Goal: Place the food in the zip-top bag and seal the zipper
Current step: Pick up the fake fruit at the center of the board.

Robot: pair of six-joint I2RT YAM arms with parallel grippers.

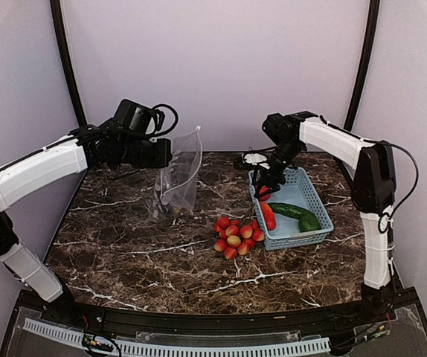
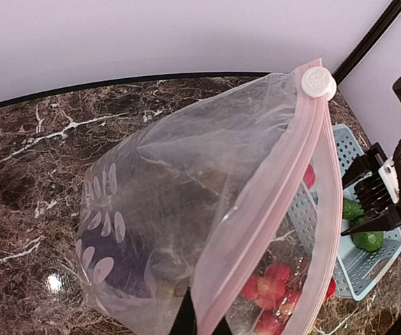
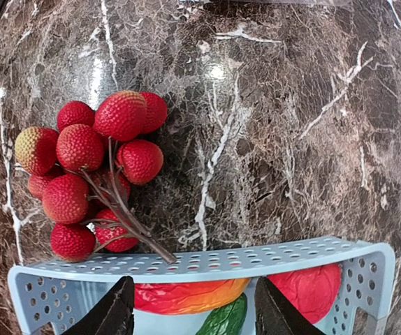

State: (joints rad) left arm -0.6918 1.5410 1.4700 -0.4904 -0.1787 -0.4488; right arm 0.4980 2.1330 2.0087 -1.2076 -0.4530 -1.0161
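The left gripper (image 1: 165, 152) is seen clenched on the mouth edge of the zip-top bag (image 1: 178, 178), which is held upright off the marble table (image 1: 124, 253) toward 10 o'clock of the tabletop's centre; in the left wrist view the fingertips (image 2: 202, 322) are pinched on the zipper (image 2: 270, 209), a pale pink strip with a white slider (image 2: 318, 82) at its far end; the mouth is seen parted; a dark rounded shape (image 2: 117, 269) is seen low in the bag, but what it is cannot be told. The berries (image 1: 236, 236) are laid on the table near its centre, touching the light-blue basket (image 1: 297, 239) at its 8 o'clock corner. The basket is placed toward 3 o'clock; in it the pepper (image 1: 268, 216), the cucumber (image 1: 291, 210) and the avocado-like piece (image 1: 309, 222) are held; the tomato (image 3: 305, 289) is seen by the left wall. The right gripper (image 1: 262, 186) is hung above the basket's 10 o'clock end, released, nothing between its parted jaws.
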